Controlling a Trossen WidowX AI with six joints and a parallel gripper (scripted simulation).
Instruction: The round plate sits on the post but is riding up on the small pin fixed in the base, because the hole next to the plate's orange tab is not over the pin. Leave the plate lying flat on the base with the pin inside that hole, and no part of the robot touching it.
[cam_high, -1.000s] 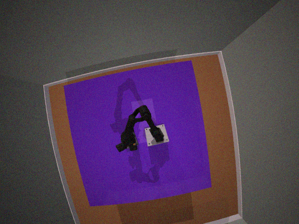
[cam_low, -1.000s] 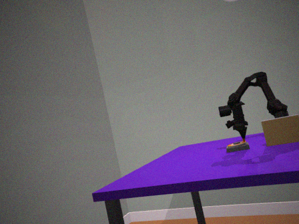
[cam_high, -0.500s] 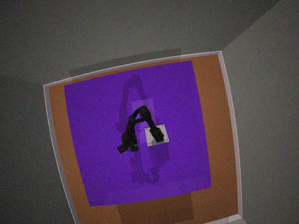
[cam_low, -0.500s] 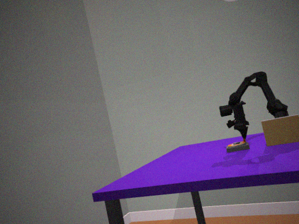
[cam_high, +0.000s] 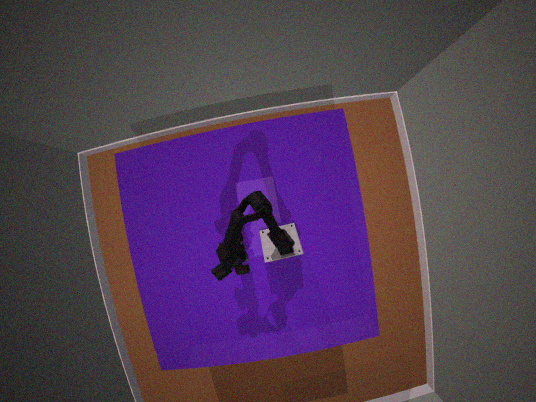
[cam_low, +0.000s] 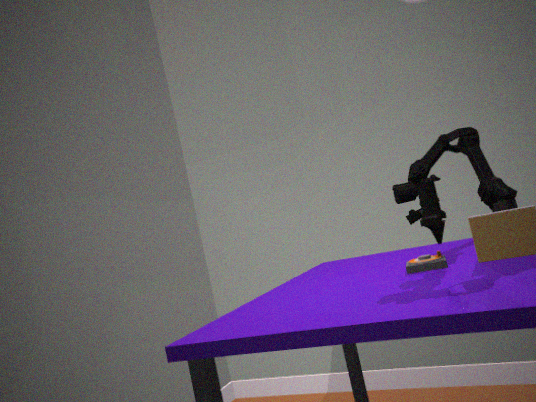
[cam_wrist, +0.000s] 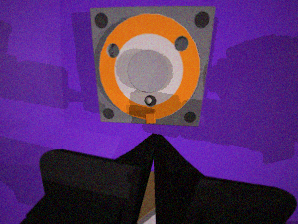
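Round plate (cam_wrist: 149, 66) flat on base (cam_wrist: 207, 70), pin (cam_wrist: 149, 100) in tab hole; gripper (cam_wrist: 153, 150) pinched together (empty), above

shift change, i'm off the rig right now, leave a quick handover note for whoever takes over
Gripper: shut, holding nothing, hanging above the fixture and not touching it.
Round orange plate: on the square grey base, around the grey centre post. Its orange tab points toward the gripper, and the hole beside the tab shows something pale inside, seemingly the pin.
Done: the plate looks turned into line, and the exterior view suggests it lies flat.
Left: confirm it is fully seated, then keep the arm away.
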